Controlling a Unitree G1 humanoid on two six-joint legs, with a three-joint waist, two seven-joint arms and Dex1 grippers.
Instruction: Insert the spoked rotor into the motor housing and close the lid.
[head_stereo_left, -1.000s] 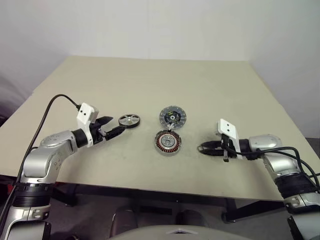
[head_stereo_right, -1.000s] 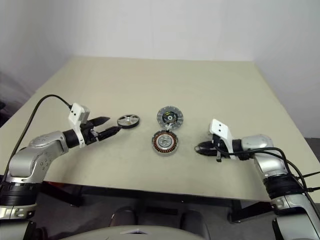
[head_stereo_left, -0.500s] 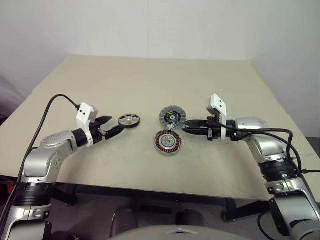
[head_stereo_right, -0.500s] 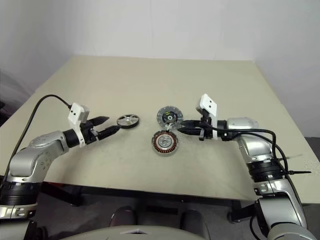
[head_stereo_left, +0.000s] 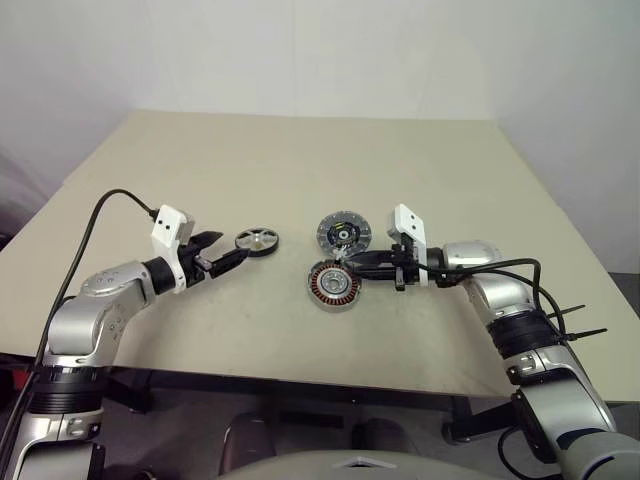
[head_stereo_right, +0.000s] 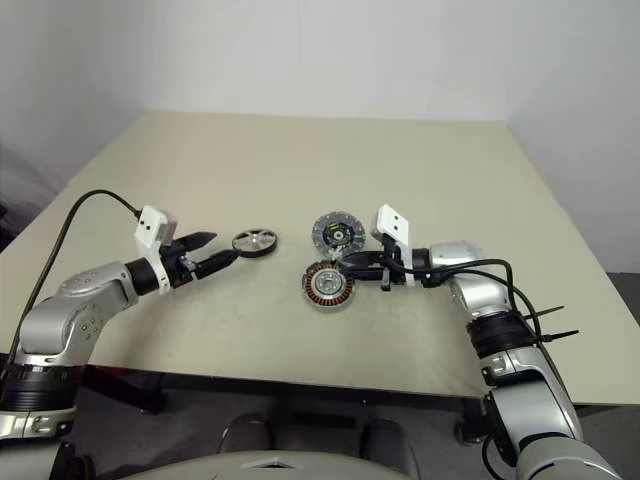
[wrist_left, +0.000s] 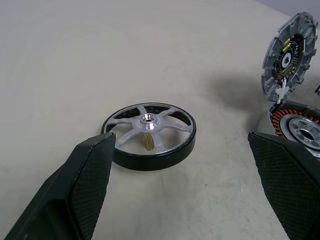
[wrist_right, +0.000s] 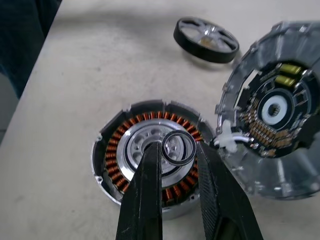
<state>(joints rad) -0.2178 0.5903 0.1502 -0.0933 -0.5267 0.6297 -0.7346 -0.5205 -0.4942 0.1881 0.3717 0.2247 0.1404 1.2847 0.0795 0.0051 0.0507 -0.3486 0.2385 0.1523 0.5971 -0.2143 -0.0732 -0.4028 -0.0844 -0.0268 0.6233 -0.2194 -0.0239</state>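
L gripper (wrist_left: 185, 190): jaws wide apart, empty, aimed at spoked rotor (wrist_left: 149, 135), flat on table (head_stereo_left: 200, 170) at housing's 10 o'clock. R gripper (wrist_right: 175, 155) pinches thin black ring (wrist_right: 179, 148) over motor housing (wrist_right: 150, 155). Lid (wrist_right: 277, 122) at housing's 12. Rotor: rigid, light, prob. slick metal; grip across black rim.
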